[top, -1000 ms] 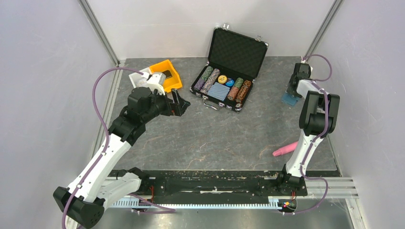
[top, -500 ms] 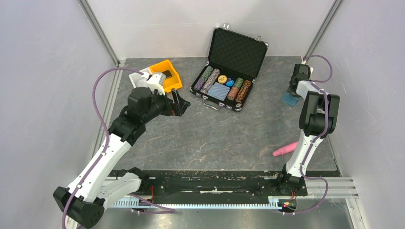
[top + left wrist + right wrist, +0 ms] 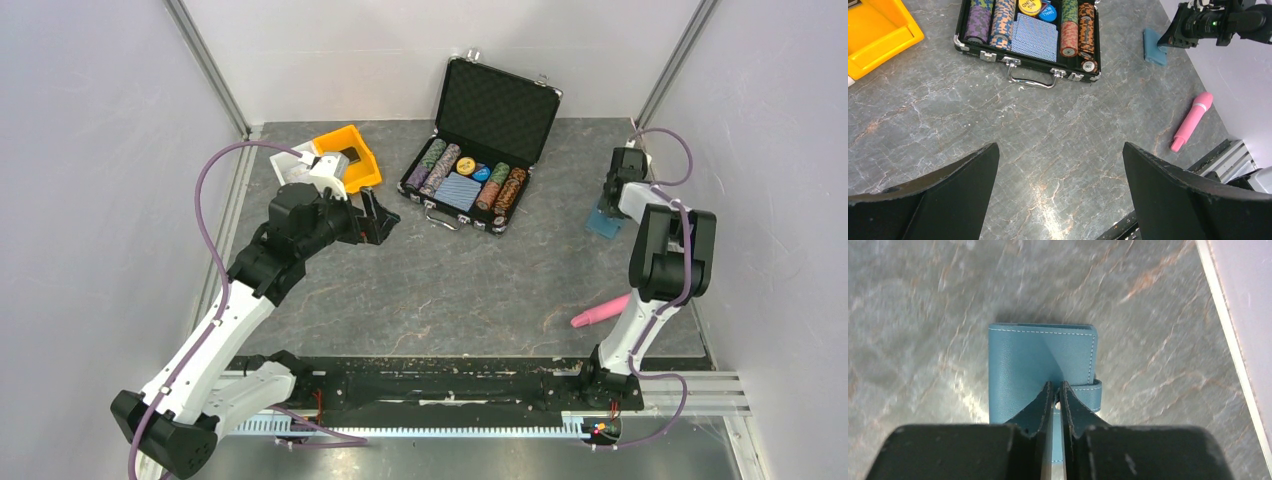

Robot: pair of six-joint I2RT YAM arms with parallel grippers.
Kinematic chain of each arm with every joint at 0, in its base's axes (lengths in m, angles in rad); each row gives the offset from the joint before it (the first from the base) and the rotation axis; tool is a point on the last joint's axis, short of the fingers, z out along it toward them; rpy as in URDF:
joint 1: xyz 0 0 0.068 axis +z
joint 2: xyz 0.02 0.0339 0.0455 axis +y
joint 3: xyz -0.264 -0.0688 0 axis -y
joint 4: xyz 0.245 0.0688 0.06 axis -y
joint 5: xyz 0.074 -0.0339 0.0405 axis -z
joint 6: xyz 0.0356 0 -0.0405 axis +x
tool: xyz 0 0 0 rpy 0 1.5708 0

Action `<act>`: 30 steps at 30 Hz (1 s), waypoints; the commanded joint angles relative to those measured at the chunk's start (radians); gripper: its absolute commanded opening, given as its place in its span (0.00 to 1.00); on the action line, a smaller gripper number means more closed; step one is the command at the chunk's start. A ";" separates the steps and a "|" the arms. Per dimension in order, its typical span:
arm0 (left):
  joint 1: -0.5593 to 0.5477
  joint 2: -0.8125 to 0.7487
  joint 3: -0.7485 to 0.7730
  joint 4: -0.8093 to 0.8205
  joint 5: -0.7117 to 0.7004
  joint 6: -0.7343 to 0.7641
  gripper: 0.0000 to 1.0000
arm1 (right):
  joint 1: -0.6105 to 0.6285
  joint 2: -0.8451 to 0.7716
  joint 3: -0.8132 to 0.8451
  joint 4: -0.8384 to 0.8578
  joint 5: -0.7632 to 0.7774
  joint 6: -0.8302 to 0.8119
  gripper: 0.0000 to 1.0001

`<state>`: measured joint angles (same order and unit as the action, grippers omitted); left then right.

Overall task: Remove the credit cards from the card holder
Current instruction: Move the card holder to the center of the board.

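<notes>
The card holder (image 3: 603, 222) is a light-blue wallet lying folded shut at the far right of the table; it also shows in the left wrist view (image 3: 1154, 46). In the right wrist view the card holder (image 3: 1040, 357) fills the middle, its strap tab on the right. My right gripper (image 3: 1058, 387) stands over it with jaws nearly together, pinching a thin raised flap of its cover; the right gripper (image 3: 612, 195) also shows from above. No credit cards show. My left gripper (image 3: 375, 215) is open and empty above bare table, its fingers (image 3: 948, 195) spread wide.
An open black poker-chip case (image 3: 470, 185) with chips and a blue patterned deck sits at the back centre. A yellow bin (image 3: 350, 160) holding a dark object stands at the back left. A pink marker-like stick (image 3: 598, 313) lies near the right front.
My right gripper has shifted slightly toward the near side, and the card holder has slid a little with it. The left arm has barely moved.
</notes>
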<state>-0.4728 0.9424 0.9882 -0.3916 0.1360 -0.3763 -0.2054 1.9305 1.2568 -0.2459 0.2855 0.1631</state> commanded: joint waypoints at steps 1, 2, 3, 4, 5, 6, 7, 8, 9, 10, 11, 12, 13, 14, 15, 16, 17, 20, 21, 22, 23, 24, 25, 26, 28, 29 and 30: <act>-0.010 -0.014 0.036 0.015 -0.006 -0.012 1.00 | 0.054 -0.105 -0.115 -0.052 -0.037 -0.003 0.00; -0.013 -0.014 0.036 0.014 -0.006 -0.011 1.00 | 0.065 -0.131 -0.156 -0.046 -0.045 0.006 0.00; -0.014 -0.012 0.036 0.014 -0.006 -0.011 1.00 | 0.074 -0.154 -0.190 -0.042 -0.052 0.011 0.00; -0.015 -0.012 0.035 0.014 -0.006 -0.012 1.00 | 0.085 -0.181 -0.232 -0.038 -0.053 0.021 0.00; -0.017 -0.012 0.036 0.014 -0.007 -0.011 1.00 | 0.096 -0.209 -0.268 -0.028 -0.058 0.031 0.00; -0.017 -0.012 0.035 0.014 -0.009 -0.011 1.00 | 0.107 -0.235 -0.313 -0.017 -0.072 0.040 0.00; -0.017 -0.012 0.035 0.013 -0.014 -0.009 1.00 | 0.122 -0.265 -0.348 -0.008 -0.080 0.049 0.00; -0.018 -0.009 0.035 0.012 -0.020 -0.010 1.00 | 0.138 -0.289 -0.385 -0.004 -0.084 0.057 0.00; -0.020 -0.007 0.035 0.010 -0.023 -0.009 1.00 | 0.160 -0.316 -0.420 -0.002 -0.086 0.062 0.00; -0.020 -0.003 0.035 0.008 -0.025 -0.009 1.00 | 0.182 -0.340 -0.447 0.001 -0.093 0.062 0.00; -0.022 0.003 0.035 0.009 -0.025 -0.011 1.00 | 0.200 -0.365 -0.479 0.001 -0.093 0.069 0.00; -0.023 0.008 0.035 0.008 -0.024 -0.012 1.00 | 0.229 -0.387 -0.507 0.004 -0.095 0.076 0.00; -0.023 0.015 0.035 0.008 -0.022 -0.013 1.00 | 0.256 -0.415 -0.542 0.013 -0.108 0.087 0.00; -0.024 0.017 0.035 0.007 -0.020 -0.014 1.00 | 0.282 -0.441 -0.571 0.026 -0.121 0.095 0.00; -0.026 0.020 0.035 0.004 -0.020 -0.014 1.00 | 0.305 -0.463 -0.602 0.030 -0.131 0.104 0.00; -0.025 0.023 0.036 -0.003 -0.023 -0.015 1.00 | 0.332 -0.489 -0.629 0.032 -0.135 0.114 0.00; -0.025 0.024 0.042 -0.019 -0.027 -0.015 1.00 | 0.356 -0.515 -0.652 0.042 -0.149 0.120 0.00; -0.025 0.029 0.064 -0.106 -0.027 -0.016 1.00 | 0.433 -0.596 -0.725 0.082 -0.194 0.148 0.00; -0.026 0.026 0.064 -0.128 -0.022 -0.021 1.00 | 0.460 -0.627 -0.747 0.099 -0.212 0.156 0.00; -0.025 0.021 0.057 -0.147 -0.010 -0.032 1.00 | 0.488 -0.658 -0.764 0.122 -0.224 0.167 0.00; -0.024 0.010 0.044 -0.154 0.005 -0.045 1.00 | 0.510 -0.679 -0.782 0.140 -0.240 0.180 0.00; -0.025 -0.003 0.024 -0.152 0.019 -0.065 1.00 | 0.534 -0.701 -0.795 0.162 -0.261 0.194 0.00; -0.024 -0.014 0.002 -0.146 0.038 -0.084 1.00 | 0.553 -0.716 -0.805 0.184 -0.275 0.204 0.00; -0.024 -0.025 -0.021 -0.136 0.054 -0.102 1.00 | 0.576 -0.725 -0.815 0.200 -0.282 0.217 0.00; -0.024 -0.038 -0.071 -0.112 0.096 -0.141 1.00 | 0.620 -0.744 -0.832 0.251 -0.318 0.239 0.00; -0.025 -0.038 -0.090 -0.097 0.117 -0.166 1.00 | 0.650 -0.753 -0.839 0.287 -0.333 0.253 0.00; -0.025 -0.037 -0.112 -0.085 0.140 -0.188 1.00 | 0.675 -0.763 -0.842 0.315 -0.344 0.263 0.00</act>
<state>-0.4934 0.9241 0.9451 -0.5072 0.1726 -0.4408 0.3920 1.1973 0.4503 -0.0357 0.0479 0.3500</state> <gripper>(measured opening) 0.996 0.042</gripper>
